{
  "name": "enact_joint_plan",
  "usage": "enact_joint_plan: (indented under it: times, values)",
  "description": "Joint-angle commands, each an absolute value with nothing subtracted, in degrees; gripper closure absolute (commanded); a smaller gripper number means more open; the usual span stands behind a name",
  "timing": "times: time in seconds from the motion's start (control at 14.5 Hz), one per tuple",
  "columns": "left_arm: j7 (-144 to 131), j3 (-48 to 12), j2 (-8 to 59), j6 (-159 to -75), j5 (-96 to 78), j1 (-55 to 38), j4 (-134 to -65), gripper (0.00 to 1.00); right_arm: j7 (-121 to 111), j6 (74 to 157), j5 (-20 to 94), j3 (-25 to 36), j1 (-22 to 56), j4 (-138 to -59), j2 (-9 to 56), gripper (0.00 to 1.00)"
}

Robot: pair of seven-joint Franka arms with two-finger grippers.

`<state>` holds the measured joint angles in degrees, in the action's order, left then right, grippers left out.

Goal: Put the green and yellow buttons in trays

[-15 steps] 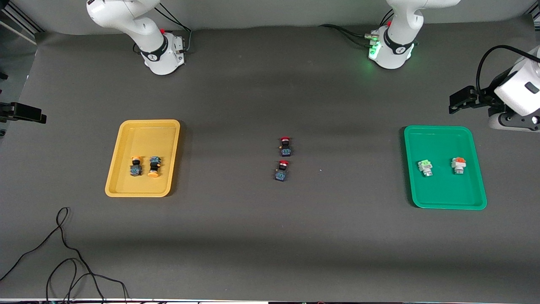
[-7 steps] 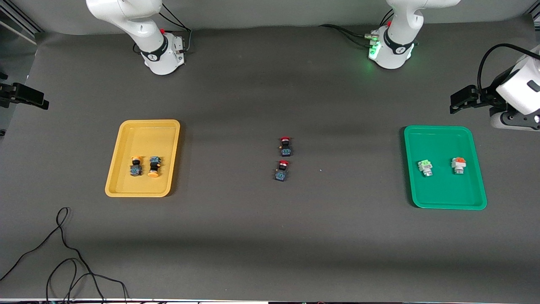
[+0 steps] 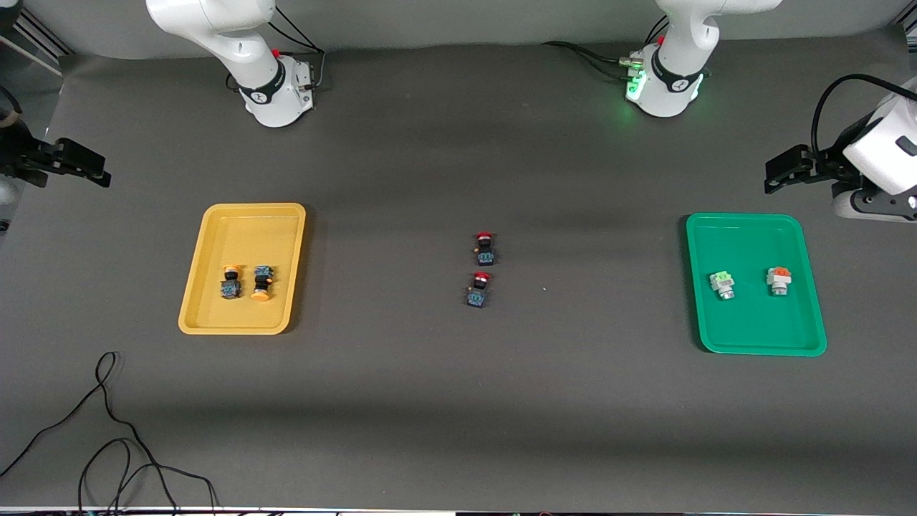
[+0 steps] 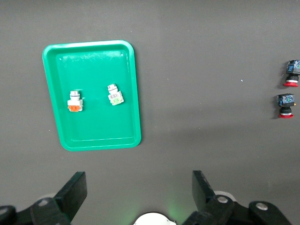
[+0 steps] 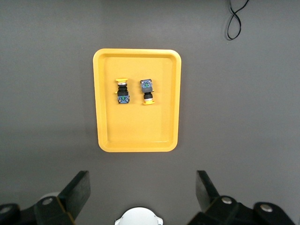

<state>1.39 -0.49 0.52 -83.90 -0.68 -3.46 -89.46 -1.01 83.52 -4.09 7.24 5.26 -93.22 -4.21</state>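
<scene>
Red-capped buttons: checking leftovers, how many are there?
2, both on the bare mat between the trays: one red-capped button and a second nearer the front camera. None looks hidden.

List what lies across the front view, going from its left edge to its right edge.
Right gripper → yellow tray → yellow-capped buttons → two red-capped buttons → green tray → pale-green button → orange-capped button → left gripper.

Robot lab: two Franka arms [image 3: 272,86], dark-matted table [image 3: 458,401].

Two yellow-capped buttons [image 3: 244,282] lie on their sides, side by side, in the yellow tray [image 3: 215,315]. The pale-green button [image 3: 722,284] and orange-capped button [image 3: 778,279] lie apart in the green tray [image 3: 759,342].
</scene>
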Motion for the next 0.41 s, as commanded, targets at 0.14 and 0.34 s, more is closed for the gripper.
enact_joint_plan:
  times: [0.14, 0.34]
  values:
    - [2.02, 0.09, 0.44, -84.02, -0.09, -4.22, -88.77, 0.0, 0.18, 84.55, -3.69, 7.56, 5.45, -93.6, -4.48, 0.0]
    - [2.11, 0.09, 0.44, -84.02, 0.09, -4.13, -88.68, 0.0, 0.26, 84.64, -3.69, 7.47, 5.71, -93.86, -4.57, 0.0]
